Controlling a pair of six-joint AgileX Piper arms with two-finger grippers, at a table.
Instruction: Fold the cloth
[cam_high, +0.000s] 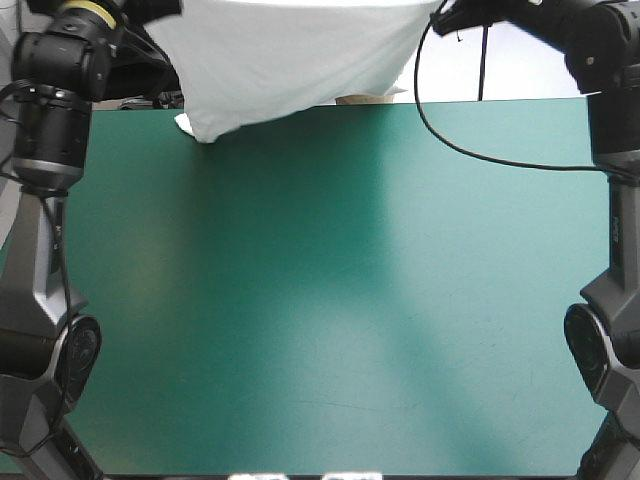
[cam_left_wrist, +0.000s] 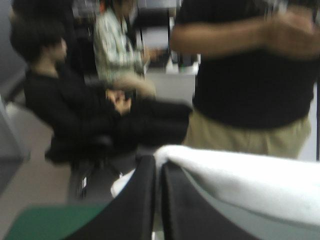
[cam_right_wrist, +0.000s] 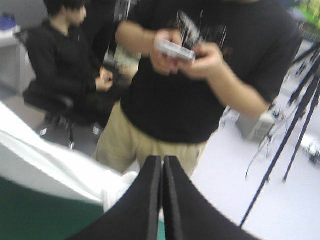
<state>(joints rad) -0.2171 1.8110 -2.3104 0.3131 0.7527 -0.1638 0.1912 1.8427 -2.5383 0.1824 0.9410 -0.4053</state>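
There is one T-shirt (cam_high: 290, 55), white, and it is lifted off the table. In the high view it fills the upper middle of the frame as a single sheet stretched from the upper left to the upper right, beyond and above the table's far edge. Its lower hem slants down to one drooping corner in the upper left of the frame, right at the far edge. Whether that corner touches the table cannot be told.

Two grippers hold it, one at each end. The left gripper (cam_left_wrist: 157, 162) has its two black fingers (cam_left_wrist: 137, 205) pressed almost together, with only a thin slit between them. The white cloth is pinched at their tips and runs away to one side. The right gripper (cam_right_wrist: 162, 159) is also nearly closed, its two fingers (cam_right_wrist: 185, 210) meeting in one pointed arch. A small bunch of white cloth sits just beside them, and the sheet stretches off toward the other gripper.

The one teal-green cover (cam_high: 330, 300) fills the centre and lower part of the high view.
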